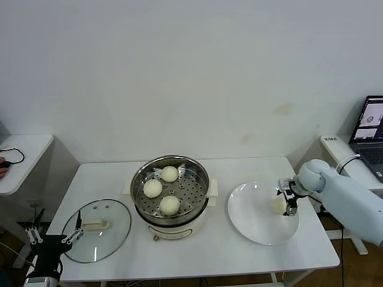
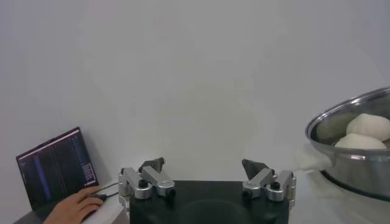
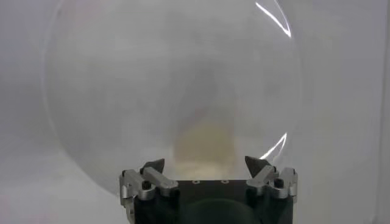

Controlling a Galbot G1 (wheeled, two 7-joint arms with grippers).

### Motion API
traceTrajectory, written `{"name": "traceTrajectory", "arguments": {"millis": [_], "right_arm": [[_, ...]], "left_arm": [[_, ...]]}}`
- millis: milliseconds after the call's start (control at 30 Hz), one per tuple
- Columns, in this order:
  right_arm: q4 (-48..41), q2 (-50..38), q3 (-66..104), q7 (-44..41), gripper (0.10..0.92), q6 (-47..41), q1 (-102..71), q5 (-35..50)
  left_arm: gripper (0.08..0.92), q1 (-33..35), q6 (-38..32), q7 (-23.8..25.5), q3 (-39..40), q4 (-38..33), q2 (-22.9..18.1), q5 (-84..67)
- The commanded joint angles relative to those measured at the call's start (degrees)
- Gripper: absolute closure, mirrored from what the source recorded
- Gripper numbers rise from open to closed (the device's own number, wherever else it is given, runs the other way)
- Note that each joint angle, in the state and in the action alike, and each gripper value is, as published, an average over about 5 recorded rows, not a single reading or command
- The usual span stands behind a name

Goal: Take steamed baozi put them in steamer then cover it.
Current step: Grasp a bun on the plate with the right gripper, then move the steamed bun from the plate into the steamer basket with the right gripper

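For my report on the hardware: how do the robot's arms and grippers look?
The right arm has smooth, rounded pale grey-white shells. The right gripper and left gripper share a black body, silver metal finger links with black screws and dark pointed tips.

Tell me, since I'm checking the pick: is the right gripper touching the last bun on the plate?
Cannot tell. In the head view the right gripper stands over the bun on the plate, jaws open; neither contact nor gap shows.

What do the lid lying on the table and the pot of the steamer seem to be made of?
The lid: apparently clear glass, since the table shows through it, with a thin metal rim and a cream handle, probably plastic. The pot: shiny polished metal, likely steel, reflecting light, with a perforated tray.
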Motion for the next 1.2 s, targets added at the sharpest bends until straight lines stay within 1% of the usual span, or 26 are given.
{"name": "traceTrajectory", "arguments": {"millis": [33, 233, 433, 633, 900, 1067, 1200], "right_arm": [[-3.1, 2.8, 0.5, 0.2, 0.22, -0.1, -0.9, -1.5], [-3.1, 2.5, 0.3, 0.2, 0.263, -0.4, -0.7, -2.2], [-2.8, 2.5, 0.6, -0.3, 0.34, -0.6, -1.0, -2.6], [-1.6, 1.8, 0.6, -0.4, 0.438, -0.9, -0.5, -2.2], [4.5, -2.3, -6.9, -1.3, 0.432, -3.2, 8.3, 3.5], [9.5, -3.3, -14.3, -1.6, 0.427, -5.7, 19.5, 10.8], [13.4, -1.9, -21.2, -1.3, 0.423, -8.2, 29.5, 17.1]], "left_arm": [[0.177, 0.2, 0.0, 0.0, -0.1, 0.2, 0.0, 0.0], [0.177, 0.3, -0.1, -0.1, -0.2, 0.3, -0.1, -0.2], [0.177, 0.3, -0.1, -0.1, -0.3, 0.2, -0.1, -0.2], [0.177, 0.5, -0.1, -0.1, -0.5, 0.0, 0.0, -0.2], [0.177, 0.4, -0.1, -0.1, -0.4, -0.4, 0.1, -0.2], [0.177, 0.1, 0.0, 0.0, 0.0, -0.8, 0.1, -0.1], [0.177, 0.0, 0.1, 0.0, 0.0, -0.8, 0.3, -0.1]]}}
